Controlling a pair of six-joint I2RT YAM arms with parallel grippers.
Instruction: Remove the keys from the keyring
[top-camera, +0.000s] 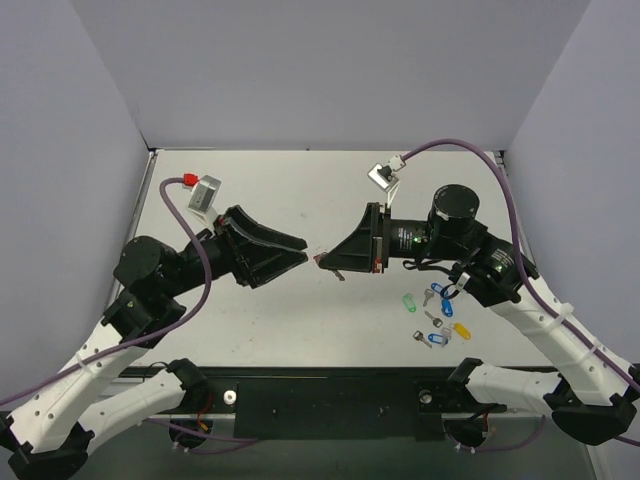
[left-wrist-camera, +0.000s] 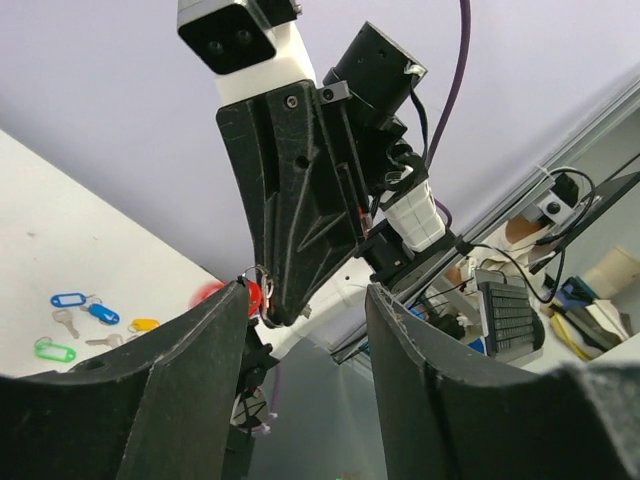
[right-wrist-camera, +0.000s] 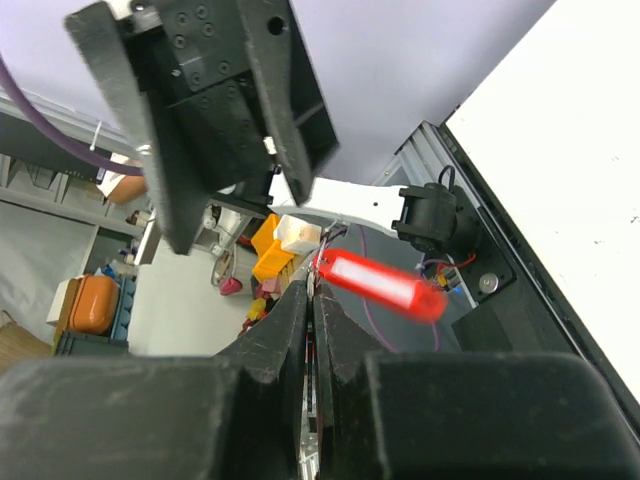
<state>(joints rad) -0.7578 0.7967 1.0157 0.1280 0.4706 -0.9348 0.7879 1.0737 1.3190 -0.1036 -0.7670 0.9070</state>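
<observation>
**A:** Right side status?

**B:** The right gripper (right-wrist-camera: 315, 298) has its fingers pressed together, pinching the ring end of the small red oblong plastic key tag (right-wrist-camera: 380, 283). The tag sticks out sideways from the tips, blurred. It is held in the air over the middle of the white table (top-camera: 280, 180).

**A:** Left?

**B:** The left gripper (top-camera: 304, 250) has its jaws apart with nothing between them. It faces the right gripper, tips close together. In the left wrist view the red tag sits just beside the tip of one finger (left-wrist-camera: 215, 350). I can't tell whether they touch.

**A:** Where's the key?

**B:** I can't pick out the small silvery metal key. The right wrist view shows something thin and dark at the tag's pinched end. That is possibly the thin metal split ring, but it's too blurred to say.

**A:** Anything else down there?

**B:** There is a cluster lying on the near right of the table, beside the right arm:
- a green plastic tag (top-camera: 409, 303)
- three blue tags (top-camera: 436, 340)
- a yellow tag (top-camera: 461, 329)
- loose metal keys (top-camera: 433, 319) among the tags

All of it is well apart from the held tag.
</observation>
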